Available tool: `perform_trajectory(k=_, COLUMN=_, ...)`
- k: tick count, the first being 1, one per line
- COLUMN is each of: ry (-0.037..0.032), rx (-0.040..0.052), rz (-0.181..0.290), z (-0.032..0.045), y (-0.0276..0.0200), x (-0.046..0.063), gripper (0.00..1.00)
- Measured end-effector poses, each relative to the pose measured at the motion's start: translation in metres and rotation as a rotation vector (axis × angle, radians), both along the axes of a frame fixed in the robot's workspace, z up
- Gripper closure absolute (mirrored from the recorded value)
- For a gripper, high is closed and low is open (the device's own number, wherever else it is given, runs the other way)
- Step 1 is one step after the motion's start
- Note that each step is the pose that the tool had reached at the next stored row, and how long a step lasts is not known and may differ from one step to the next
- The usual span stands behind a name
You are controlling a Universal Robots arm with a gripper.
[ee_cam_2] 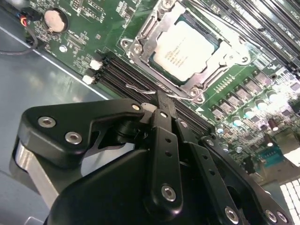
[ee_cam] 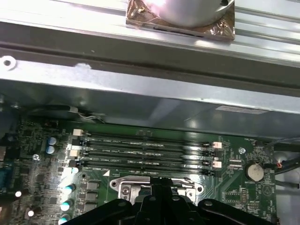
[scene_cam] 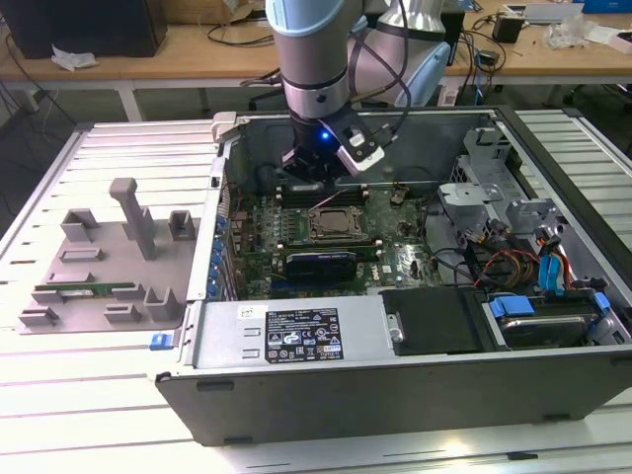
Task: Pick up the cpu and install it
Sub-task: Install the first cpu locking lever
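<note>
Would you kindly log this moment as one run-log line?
cpu in socket | gripper shut, nothing held | position: over motherboard, near memory slots

Shows an open computer case (scene_cam: 415, 385) on the slatted table (scene_cam: 79, 395), green motherboard (scene_cam: 395, 259), memory slots (ee_cam: 145, 150) and coin battery (ee_cam_2: 55, 19) inside, a grey tray (scene_cam: 99, 267) with a memory stick (scene_cam: 84, 292) beside it.

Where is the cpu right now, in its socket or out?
In: the cpu lies flat inside the socket frame on the motherboard, in the second wrist view.
</note>
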State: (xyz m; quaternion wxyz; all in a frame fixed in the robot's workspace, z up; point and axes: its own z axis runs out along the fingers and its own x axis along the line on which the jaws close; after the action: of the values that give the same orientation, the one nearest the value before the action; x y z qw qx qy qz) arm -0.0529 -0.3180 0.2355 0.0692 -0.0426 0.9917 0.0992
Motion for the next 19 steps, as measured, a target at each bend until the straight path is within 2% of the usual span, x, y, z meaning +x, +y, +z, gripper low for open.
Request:
perform_trajectory(k=1, ry=-0.0087, rx=0.0001, rz=-0.001, z=-0.0009, y=-0.0001, x=0.000, gripper=0.89)
perform_trajectory(k=2, ry=-0.0086, rx=-0.0002, rz=-0.001, z=-0.0009, y=-0.0001, x=0.000, gripper=0.89)
perform_trajectory(k=4, ry=-0.0087, rx=-0.0002, rz=-0.059, z=-0.0024, y=0.0000, x=0.000, gripper=0.89)
perform_trajectory(k=7, ry=-0.0087, rx=-0.0004, rz=-0.108, z=-0.0038, y=0.0000, x=0.000, gripper=0.89)
perform_trajectory(k=14, ry=-0.0088, rx=-0.0004, rz=-0.133, z=-0.0074, y=0.0057, x=-0.002, gripper=0.89)
perform_trajectory(k=19, ry=-0.0087, rx=-0.0009, rz=-0.209, z=-0.0130, y=0.0064, x=-0.002, gripper=0.89)
